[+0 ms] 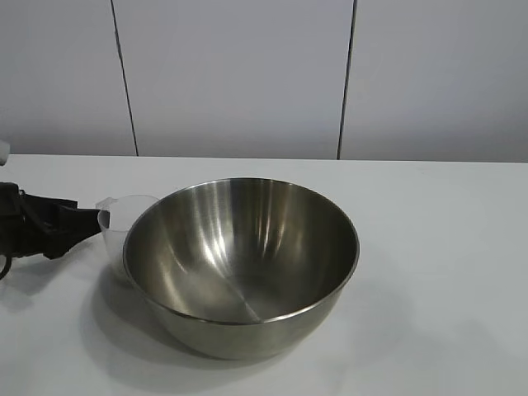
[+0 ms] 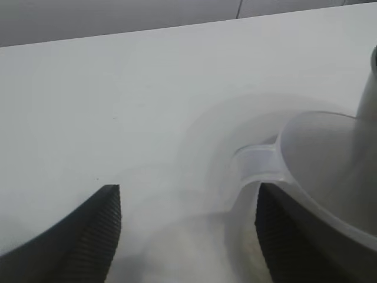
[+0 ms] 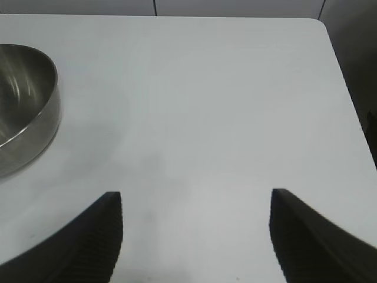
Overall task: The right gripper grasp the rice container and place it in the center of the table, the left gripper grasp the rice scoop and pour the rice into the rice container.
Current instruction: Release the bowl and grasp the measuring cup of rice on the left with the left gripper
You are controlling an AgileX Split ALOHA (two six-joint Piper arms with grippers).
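Observation:
The rice container (image 1: 243, 256), a large shiny steel bowl, stands on the white table (image 1: 445, 247) near its middle and looks empty. Just behind its left rim stands the rice scoop (image 1: 120, 216), a small clear plastic cup. My left gripper (image 1: 87, 221) reaches in from the left edge and is open. In the left wrist view the rice scoop (image 2: 330, 171) has its handle tab (image 2: 256, 160) between the fingers, close against one fingertip (image 2: 277, 236). I cannot make out any rice. My right gripper (image 3: 194, 236) hangs open over bare table, apart from the rice container (image 3: 23, 106).
A grey panelled wall (image 1: 247, 74) runs behind the table's far edge. The table's corner and side edge (image 3: 339, 65) show in the right wrist view. Bare tabletop lies to the right of the bowl.

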